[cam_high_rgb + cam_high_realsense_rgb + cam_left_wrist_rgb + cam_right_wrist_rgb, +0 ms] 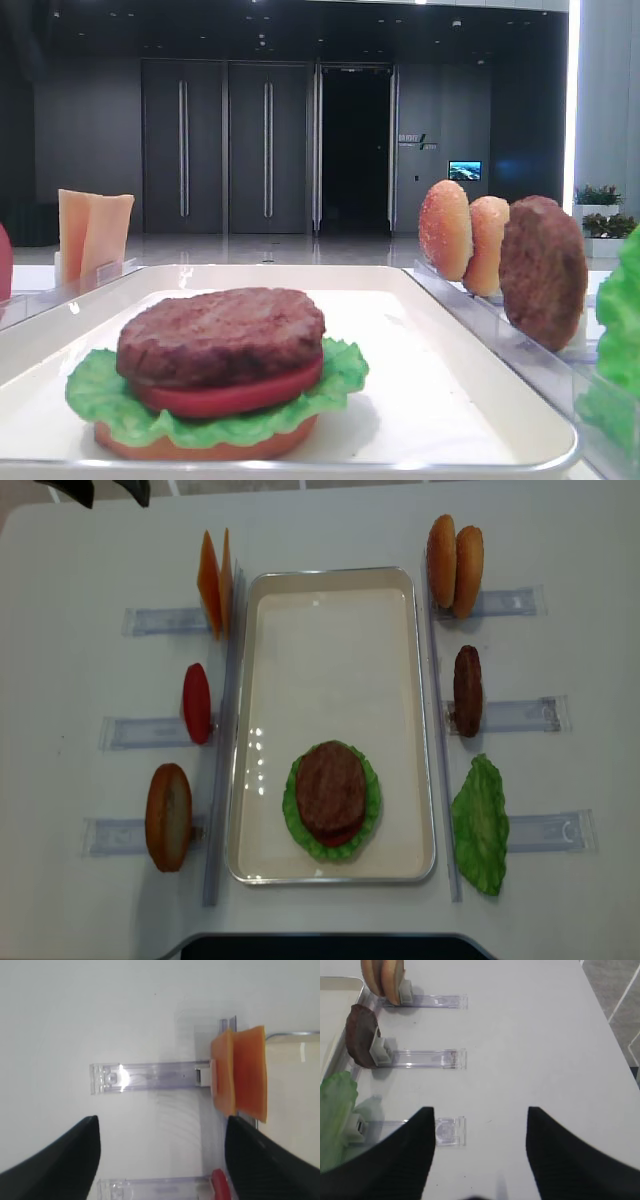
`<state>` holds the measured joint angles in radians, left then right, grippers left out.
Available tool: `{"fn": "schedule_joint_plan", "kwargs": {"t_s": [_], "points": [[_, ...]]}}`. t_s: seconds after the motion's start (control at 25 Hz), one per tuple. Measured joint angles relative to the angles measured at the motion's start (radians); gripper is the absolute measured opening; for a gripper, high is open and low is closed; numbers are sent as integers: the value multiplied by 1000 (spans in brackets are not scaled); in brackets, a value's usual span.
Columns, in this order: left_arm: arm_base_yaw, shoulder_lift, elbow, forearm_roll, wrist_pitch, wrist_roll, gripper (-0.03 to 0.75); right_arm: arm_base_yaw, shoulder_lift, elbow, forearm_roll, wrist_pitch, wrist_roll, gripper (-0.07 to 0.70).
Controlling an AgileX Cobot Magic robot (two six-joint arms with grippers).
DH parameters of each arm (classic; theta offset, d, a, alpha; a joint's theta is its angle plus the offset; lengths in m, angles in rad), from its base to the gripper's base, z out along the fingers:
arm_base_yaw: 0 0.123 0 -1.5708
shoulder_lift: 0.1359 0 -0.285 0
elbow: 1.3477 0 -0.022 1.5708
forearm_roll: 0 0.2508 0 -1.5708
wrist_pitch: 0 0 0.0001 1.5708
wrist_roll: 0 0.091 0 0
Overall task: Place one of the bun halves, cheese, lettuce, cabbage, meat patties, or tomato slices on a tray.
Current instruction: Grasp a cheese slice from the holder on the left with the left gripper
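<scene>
White worktop [330, 520] fills the space under both arms, with a dark hall and tall doors behind it. Over the far left corner hangs the left gripper [160, 1160], its two black fingers [60, 1160] spread wide with nothing between them. Just past it stand two slices of cheese [240, 1072] on edge, side by side in a clear rack [150, 1076], right beside the far left corner of the tray [330, 580]. A bit of red tomato slice [220, 1182] peeks in near that gripper, upright in the next rack. Over on the right side, the right gripper [480, 1150] hangs with its fingers [395, 1160] wide apart too, and it holds nothing. Near it a green lettuce [335, 1115] leaf leans by a rack, then a brown meat patty [362, 1035] stands upright, then two bun halves [382, 977] toward the far edge. On the tray, close to its near edge, sits a stack: an orange bun base [200, 440], lettuce, a tomato slice and a brown patty on top [220, 335]. One more bun half [168, 816] stands by the tray's near left corner.
</scene>
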<state>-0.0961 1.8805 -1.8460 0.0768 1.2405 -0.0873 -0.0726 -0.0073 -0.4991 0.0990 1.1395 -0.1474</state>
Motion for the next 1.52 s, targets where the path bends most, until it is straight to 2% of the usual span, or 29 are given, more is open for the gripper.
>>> {"fn": "schedule_joint_plan", "kwargs": {"t_s": [0.16,0.72,1.24,1.52], "points": [[0,96,-67,-2,0,0,589,0,0,0,0,0,0,415],[-6,152,-76,-13,0,-32,582,0,0,0,0,0,0,415],[-198,191,-77,8,0,-164,580,0,0,0,0,0,0,415],[-231,220,-77,17,-1,-240,580,0,0,1,0,0,0,415]]}}
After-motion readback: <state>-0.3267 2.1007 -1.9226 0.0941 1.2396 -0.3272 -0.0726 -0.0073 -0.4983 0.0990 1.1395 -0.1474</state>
